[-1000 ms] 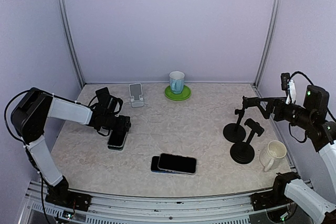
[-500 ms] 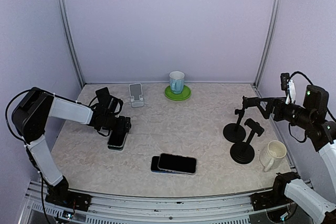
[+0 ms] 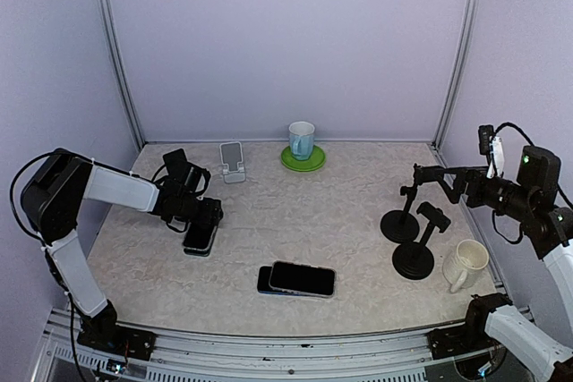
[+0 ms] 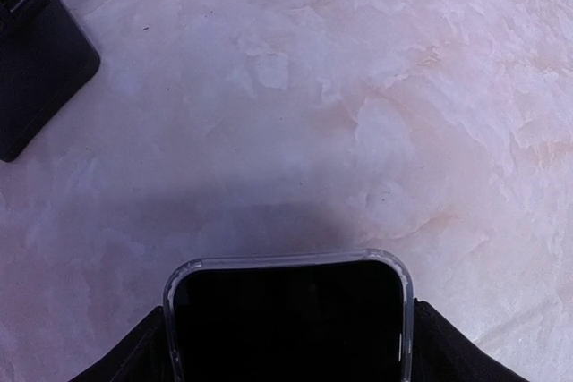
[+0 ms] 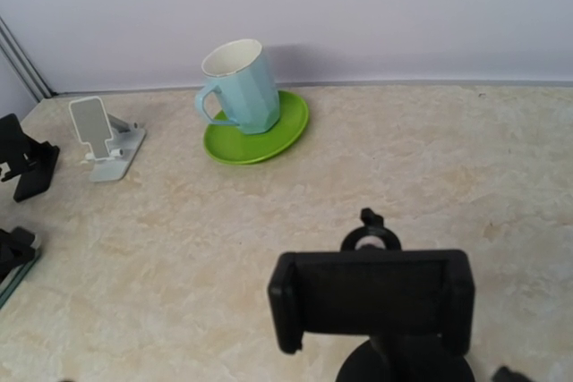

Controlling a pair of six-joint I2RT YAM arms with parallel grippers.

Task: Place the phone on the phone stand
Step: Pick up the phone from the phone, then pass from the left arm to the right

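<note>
Almost nothing has shifted since the earlier top view: the left arm has edged only slightly where it sits at the phone (image 4: 286,319), and the right arm and every object on the table (image 3: 340,212) lie as they did; the left gripper (image 3: 204,219) is low over the left part of the table, its fingers (image 4: 134,360) straddling the phone and lying close against both long edges. They are truly pinching it, not only flanking it. The phone (dark screen up, in a clear case) lies flat on the marbled surface, not on any stand; the black phone stand (image 3: 175,165) is just behind the gripper toward the back left, and the white phone stand (image 3: 233,160) stands further back, near the rear wall, both apart from the phone.

The right gripper (image 3: 421,174) hangs raised at the right side with its fingers spread wide and nothing between them; below it are two black clamp holders (image 3: 414,261), one filling the lower part of the right wrist view; a cream mug (image 3: 466,264) stands just beside them near the right edge.

Two stacked phones (image 3: 300,279) lie near the front centre; a blue cup (image 5: 240,85) sits upright on a green saucer (image 5: 269,136) at the back.
</note>
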